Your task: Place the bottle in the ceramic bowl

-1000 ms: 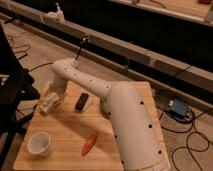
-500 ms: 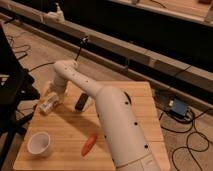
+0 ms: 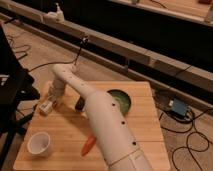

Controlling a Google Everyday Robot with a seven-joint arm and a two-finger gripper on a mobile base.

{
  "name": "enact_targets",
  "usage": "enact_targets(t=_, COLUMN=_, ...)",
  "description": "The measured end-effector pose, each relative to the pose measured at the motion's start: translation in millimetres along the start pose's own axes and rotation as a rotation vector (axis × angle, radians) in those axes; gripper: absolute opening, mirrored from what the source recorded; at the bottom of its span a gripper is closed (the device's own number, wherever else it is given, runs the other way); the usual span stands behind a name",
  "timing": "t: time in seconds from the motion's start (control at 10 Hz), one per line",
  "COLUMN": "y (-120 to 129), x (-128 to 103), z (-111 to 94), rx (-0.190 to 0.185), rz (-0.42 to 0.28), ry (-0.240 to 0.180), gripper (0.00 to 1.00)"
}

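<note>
Jaws on the gripper (image 3: pixel 53 99) sit over the desk's (image 3: pixel 146 136) left edge, about a third of the way from the far-left corner; whether they are apart or clamped cannot be told. The bottle (image 3: pixel 46 107) is right at the gripper's tip, just inside that left edge. Its long axis appears to run roughly across the desk, cap end unclear.

The ceramic bowl (image 3: pixel 121 99) lies well apart to the right, near the far edge and past the desk's middle, with its near-left side hidden behind the robot's arm (image 3: pixel 107 127). The coming move turns on that line: from the bottle, the bowl is straight across toward the right edge.

A dark block (image 3: pixel 80 105) stands between the two, beside the arm, and probably needs clearing from above. A white cup (image 3: pixel 40 143) near the front-left corner and an orange-red item (image 3: pixel 88 145) by the front edge lie off that path.
</note>
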Motion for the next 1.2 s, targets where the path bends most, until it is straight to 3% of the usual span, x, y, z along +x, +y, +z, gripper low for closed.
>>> enact_targets(t=0.2, y=-1, x=9, z=-14, rx=0.013, rz=0.005, ry=0.032, gripper=0.03)
enact_targets(t=0.4, y=-3, x=20, z=-44, rx=0.048, rz=0.028, ry=0.097, gripper=0.00)
enact_targets(t=0.6, y=4, x=30, z=-91, rx=0.097, rz=0.069, ry=0.197, gripper=0.00)
enact_targets(t=0.9, y=62, x=22, z=-158, rx=0.117, rz=0.188, ry=0.353, gripper=0.00)
enact_targets(t=1.2, y=142, x=-8, z=-202, rx=0.110, rz=0.354, ry=0.450, gripper=0.00)
